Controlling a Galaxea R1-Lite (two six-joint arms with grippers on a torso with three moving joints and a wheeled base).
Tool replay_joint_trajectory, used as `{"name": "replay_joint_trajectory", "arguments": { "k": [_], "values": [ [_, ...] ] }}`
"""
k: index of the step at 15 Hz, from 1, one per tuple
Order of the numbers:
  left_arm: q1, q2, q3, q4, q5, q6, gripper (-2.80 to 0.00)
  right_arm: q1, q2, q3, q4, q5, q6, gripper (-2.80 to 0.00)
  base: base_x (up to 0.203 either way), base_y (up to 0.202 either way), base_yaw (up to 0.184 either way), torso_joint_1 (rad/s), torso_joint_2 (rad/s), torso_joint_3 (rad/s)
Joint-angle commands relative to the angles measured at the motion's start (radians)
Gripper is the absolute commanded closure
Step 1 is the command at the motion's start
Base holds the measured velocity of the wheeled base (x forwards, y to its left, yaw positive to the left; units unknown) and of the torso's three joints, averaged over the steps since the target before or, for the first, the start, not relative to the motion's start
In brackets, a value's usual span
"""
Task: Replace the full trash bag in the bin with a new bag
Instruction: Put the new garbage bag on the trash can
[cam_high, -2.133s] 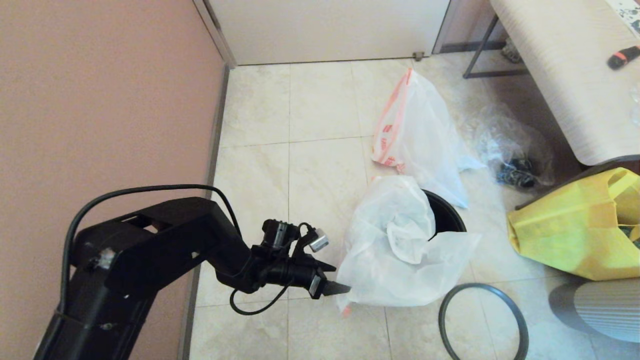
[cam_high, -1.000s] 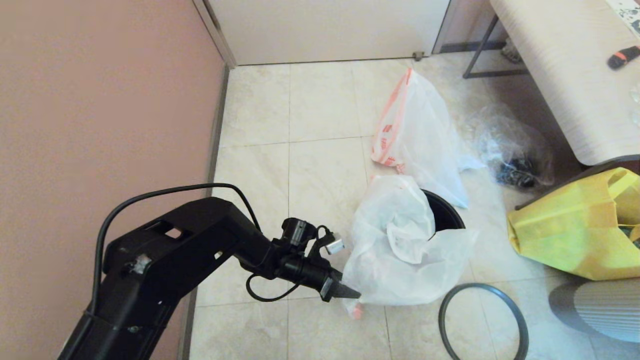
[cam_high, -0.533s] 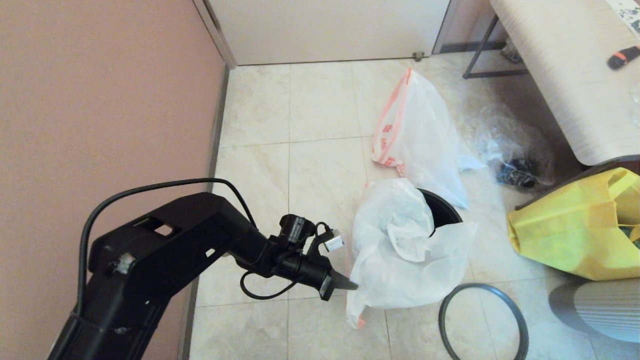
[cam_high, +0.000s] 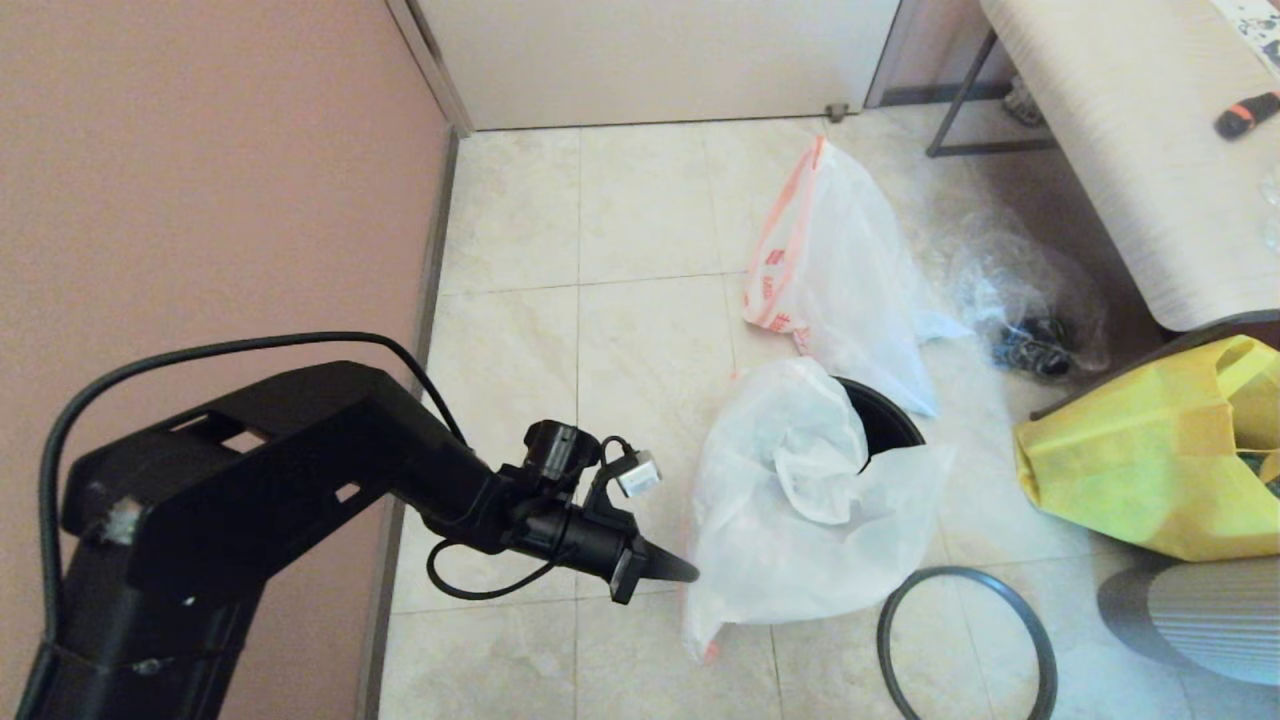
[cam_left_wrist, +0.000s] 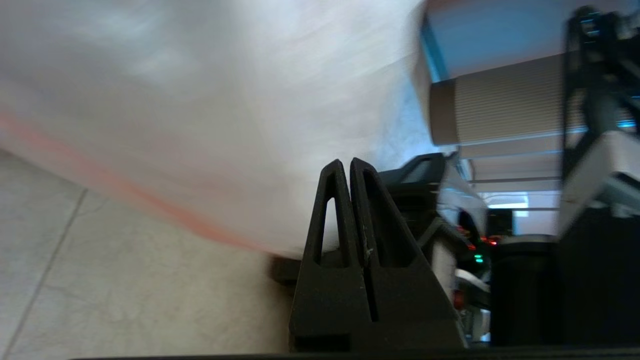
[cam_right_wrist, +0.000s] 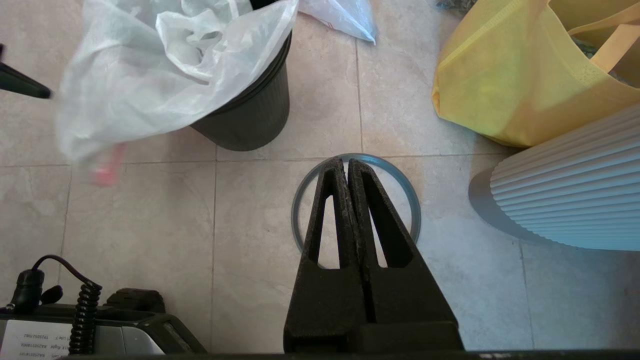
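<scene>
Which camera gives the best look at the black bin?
The right wrist view: the bin shows its ribbed side and rim. The head view shows only a sliver of its rim behind the draped bag; the left wrist view shows none.

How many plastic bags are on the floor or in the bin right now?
3: a thin white plastic bag draped over the round black bin; a bulky white bag with orange band behind the bin; a clear bag with dark items near the bench. Others may be hidden.
</scene>
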Motion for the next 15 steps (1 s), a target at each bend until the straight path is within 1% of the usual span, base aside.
{"name": "replay_joint_trajectory", "arguments": {
  "k": [1, 3, 4, 5, 6, 7, 8, 9, 10, 12, 13, 14, 15],
  "values": [
    [-0.006, -0.048, 0.029, -0.002, -0.007, 0.001, 0.00, 0.000, 0.002, 0.000, 0.001, 0.000, -0.002, 0.00, 0.000, 0.000, 0.000, 0.000, 0.00, 0.000],
    [-0.016, -0.048, 0.031, -0.002, -0.005, 0.001, 0.00, 0.000, 0.002, 0.000, 0.001, 0.000, -0.002, 0.00, 0.000, 0.000, 0.000, 0.000, 0.00, 0.000],
    [0.000, -0.051, 0.033, -0.001, -0.006, 0.000, 0.00, 0.000, 0.002, 0.000, 0.001, 0.000, 0.000, 0.00, 0.000, 0.000, 0.000, 0.000, 0.00, 0.000],
    [0.035, -0.053, 0.032, 0.000, -0.006, -0.019, 0.00, 0.000, 0.002, 0.000, 0.001, 0.000, 0.000, 0.00, 0.000, 0.000, 0.000, 0.000, 0.00, 0.000],
    [0.066, -0.053, 0.034, 0.001, -0.005, -0.071, 0.00, 0.000, 0.002, 0.000, 0.001, 0.000, 0.000, 0.00, 0.000, 0.000, 0.000, 0.000, 0.00, 0.000],
    [0.097, -0.048, 0.036, 0.002, -0.002, -0.103, 0.00, 0.000, 0.002, 0.000, 0.001, 0.000, 0.000, 0.00, 0.000, 0.000, 0.000, 0.000, 0.00, 0.000],
    [0.129, -0.035, 0.039, 0.001, 0.006, -0.112, 0.00, 0.000, 0.002, 0.000, 0.001, 0.000, 0.000, 0.00, 0.000, 0.000, 0.000, 0.000, 0.00, 0.000],
    [0.156, -0.022, 0.039, 0.001, 0.019, -0.110, 0.00, 0.000, 0.002, 0.000, 0.001, 0.000, 0.000, 0.00, 0.000, 0.000, 0.000, 0.000, 0.00, 0.000],
    [0.168, -0.002, 0.035, 0.000, 0.039, -0.104, 0.00, 0.000, 0.002, 0.000, 0.001, 0.000, 0.000, 0.00, 0.000, 0.000, 0.000, 0.000, 0.00, 0.000],
    [0.164, 0.055, 0.006, 0.002, 0.053, -0.097, 0.00, 0.000, 0.002, 0.000, 0.001, 0.000, 0.000, 0.00, 0.000, 0.000, 0.000, 0.000, 0.00, 0.000],
    [0.145, 0.083, -0.006, 0.001, 0.076, -0.095, 0.00, 0.000, 0.002, 0.000, 0.001, 0.000, 0.000, 0.00, 0.000, 0.000, 0.000, 0.000, 0.00, 0.000],
    [0.122, 0.095, -0.004, -0.001, 0.148, -0.086, 0.00, 0.000, 0.002, 0.000, 0.001, 0.000, 0.000, 0.00, 0.000, 0.000, 0.000, 0.000, 0.00, 0.000],
    [0.103, 0.115, 0.003, -0.003, 0.206, -0.048, 0.00, 0.000, 0.002, 0.000, 0.001, 0.000, 0.000, 0.00, 0.000, 0.000, 0.000, 0.000, 0.00, 0.000]
  ]
}}
